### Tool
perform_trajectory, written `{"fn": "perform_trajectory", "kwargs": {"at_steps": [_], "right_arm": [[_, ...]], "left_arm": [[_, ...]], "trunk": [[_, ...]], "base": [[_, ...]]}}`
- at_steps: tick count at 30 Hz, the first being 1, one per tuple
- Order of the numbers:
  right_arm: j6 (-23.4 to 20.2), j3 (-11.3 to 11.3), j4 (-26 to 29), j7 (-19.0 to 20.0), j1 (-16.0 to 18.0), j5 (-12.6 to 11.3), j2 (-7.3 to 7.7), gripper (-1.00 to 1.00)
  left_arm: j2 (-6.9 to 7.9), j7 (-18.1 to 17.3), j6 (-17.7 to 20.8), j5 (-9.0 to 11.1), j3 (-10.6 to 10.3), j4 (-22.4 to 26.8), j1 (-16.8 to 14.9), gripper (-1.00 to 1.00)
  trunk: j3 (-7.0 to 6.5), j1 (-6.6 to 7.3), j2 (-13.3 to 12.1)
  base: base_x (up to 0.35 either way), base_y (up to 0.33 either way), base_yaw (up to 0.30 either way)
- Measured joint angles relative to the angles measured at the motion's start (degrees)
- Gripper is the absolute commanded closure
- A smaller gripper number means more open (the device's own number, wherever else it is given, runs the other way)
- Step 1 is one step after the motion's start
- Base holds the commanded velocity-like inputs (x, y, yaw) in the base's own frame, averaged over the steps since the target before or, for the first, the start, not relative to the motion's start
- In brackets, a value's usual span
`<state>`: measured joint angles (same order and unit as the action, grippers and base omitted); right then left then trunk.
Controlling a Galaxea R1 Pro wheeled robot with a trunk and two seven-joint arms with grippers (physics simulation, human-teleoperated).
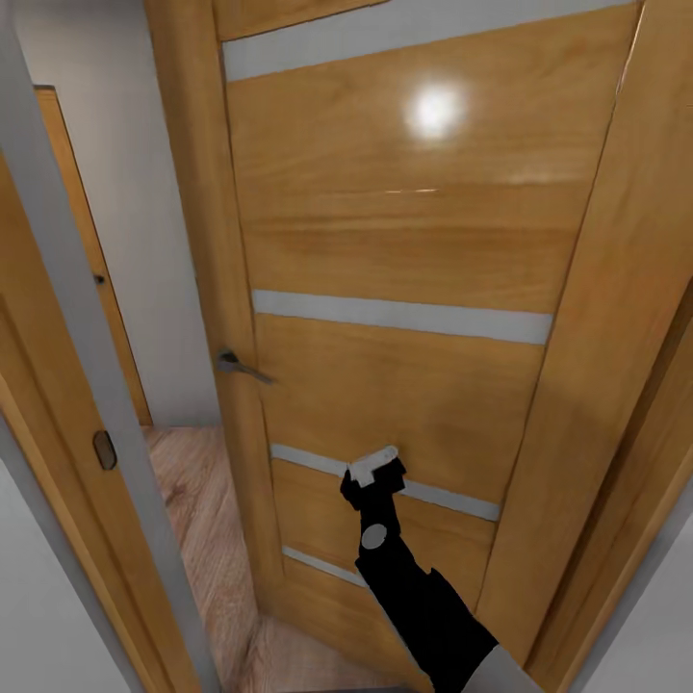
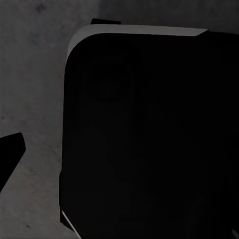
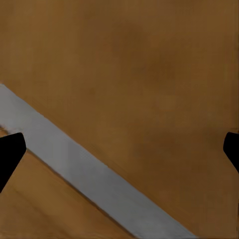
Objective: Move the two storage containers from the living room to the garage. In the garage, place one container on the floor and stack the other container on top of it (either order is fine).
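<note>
A glossy wooden door with pale horizontal strips (image 1: 404, 289) stands straight ahead, its grey metal lever handle (image 1: 241, 367) at its left edge. Left of it, light wood-plank floor (image 1: 197, 500) runs back to a plain pale wall (image 1: 144, 192). The black right arm's gripper (image 1: 373, 467) is against the door's lower part.

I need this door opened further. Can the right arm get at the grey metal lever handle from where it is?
Probably yes. The right end effector is up against the glossy wooden door panel, and the grey metal lever handle sits up and to its left with nothing between them.

Beyond the wooden door (image 1: 404, 250), a strip of the living room's light wood-plank floor (image 1: 207, 539) shows.
</note>
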<state>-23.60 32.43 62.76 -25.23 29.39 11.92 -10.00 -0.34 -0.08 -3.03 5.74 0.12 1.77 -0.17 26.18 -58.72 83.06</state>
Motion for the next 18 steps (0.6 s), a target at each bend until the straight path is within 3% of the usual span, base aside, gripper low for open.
{"fn": "perform_trajectory", "kwargs": {"at_steps": [11, 14, 18], "right_arm": [[-1.06, 0.06, -10.13, -0.24, 8.93, -1.32, 0.0, -1.0], [-1.85, -0.19, -11.29, -0.58, 12.39, -0.86, 0.0, -1.0], [-3.65, -0.17, -12.04, -0.42, 14.52, -1.84, 0.0, -1.0]], "left_arm": [[0.0, 0.0, 0.04, 0.0, -0.01, 0.01, -0.01, -1.0], [0.0, 0.0, 0.03, 0.0, 0.0, 0.02, 0.01, -1.0], [0.0, 0.0, 0.06, -0.04, -0.03, 0.01, 0.0, -1.0]], "trunk": [[0.02, 0.0, 0.0], [0.0, -0.01, -0.01], [0.02, -0.01, -0.01]], "base": [[0.0, 0.0, 0.0], [0.0, 0.0, 0.0], [0.0, 0.0, 0.0]]}}
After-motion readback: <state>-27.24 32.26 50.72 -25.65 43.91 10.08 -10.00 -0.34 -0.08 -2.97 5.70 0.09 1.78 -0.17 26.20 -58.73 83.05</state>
